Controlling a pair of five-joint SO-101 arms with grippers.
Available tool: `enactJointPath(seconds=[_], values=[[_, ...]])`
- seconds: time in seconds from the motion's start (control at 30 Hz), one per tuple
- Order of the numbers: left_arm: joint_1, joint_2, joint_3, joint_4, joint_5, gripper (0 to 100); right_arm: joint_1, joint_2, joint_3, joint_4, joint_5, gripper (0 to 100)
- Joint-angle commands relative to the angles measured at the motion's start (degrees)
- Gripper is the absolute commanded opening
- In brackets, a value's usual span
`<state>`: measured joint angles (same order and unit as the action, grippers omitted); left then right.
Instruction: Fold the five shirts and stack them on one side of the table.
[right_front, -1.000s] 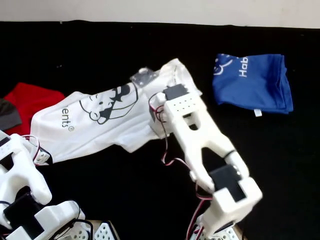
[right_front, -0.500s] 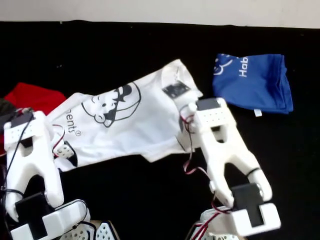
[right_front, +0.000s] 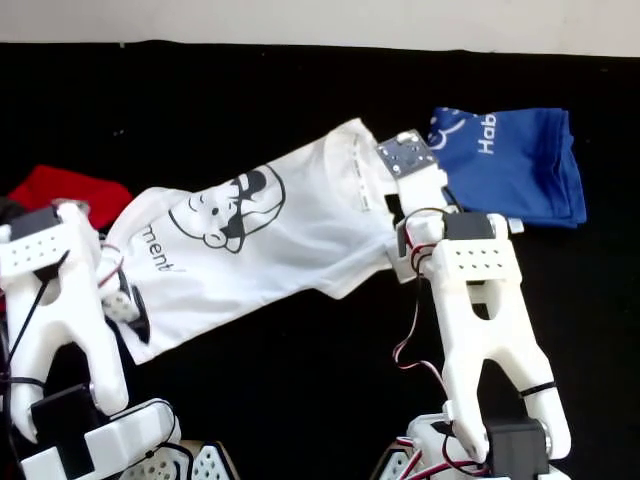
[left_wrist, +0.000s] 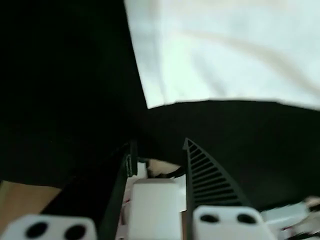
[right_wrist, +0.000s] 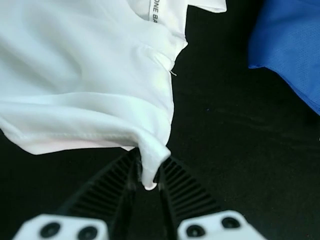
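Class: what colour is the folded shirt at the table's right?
The folded shirt is blue with white print, clearest in the high view.

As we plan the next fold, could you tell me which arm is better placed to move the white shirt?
Probably right: the right gripper is shut on an edge of the white shirt. The left gripper is open, short of the hem, holding nothing.

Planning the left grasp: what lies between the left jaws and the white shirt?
Bare black table, per the left wrist view, up to the white shirt.
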<state>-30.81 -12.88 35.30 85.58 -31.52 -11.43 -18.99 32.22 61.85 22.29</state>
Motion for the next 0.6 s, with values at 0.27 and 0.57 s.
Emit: enactJointPath(seconds=[0.27,0.57], values=[[0.92,-1.63,2.95,-7.12,-5.54,20,0.84,-2.59,0.04,-0.84,0.26,0.6],[8.04,-1.54,8.13,-10.37,-5.45,22,0.92,-2.33,0.04,-1.98,-1.49,0.6]])
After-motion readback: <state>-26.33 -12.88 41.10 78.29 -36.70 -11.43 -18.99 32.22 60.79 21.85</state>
